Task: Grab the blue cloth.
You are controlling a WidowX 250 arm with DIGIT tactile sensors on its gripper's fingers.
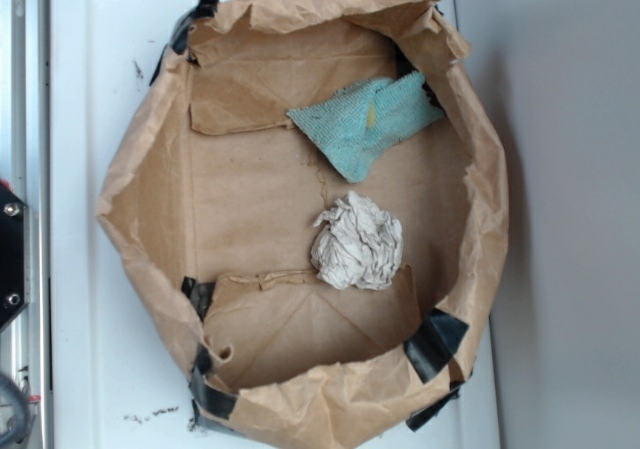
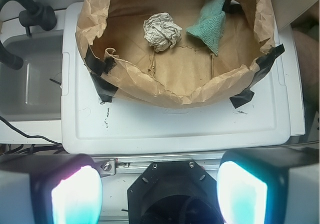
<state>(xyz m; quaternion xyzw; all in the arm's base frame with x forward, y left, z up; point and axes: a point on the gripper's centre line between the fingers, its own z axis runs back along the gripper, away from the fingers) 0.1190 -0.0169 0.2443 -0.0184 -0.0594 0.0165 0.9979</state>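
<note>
— Where it lies in the brown paper tray (image 1: 150,169), how does the blue cloth (image 1: 367,121) look?
— Rumpled teal terry, 1 yellowish stain, beside the paper ball (image 1: 357,242). Gripper (image 2: 159,194) spread wide, holding nothing, well apart.

Blue cloth (image 1: 366,123) and paper ball (image 1: 357,242) near each other inside paper tub (image 1: 140,209), tub on white lid (image 1: 75,299)

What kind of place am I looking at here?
Probably a lab test bench: a taped brown paper bin on a white plastic surface holds only a teal terry cloth and a crumpled off-white paper ball, like staged props.
</note>
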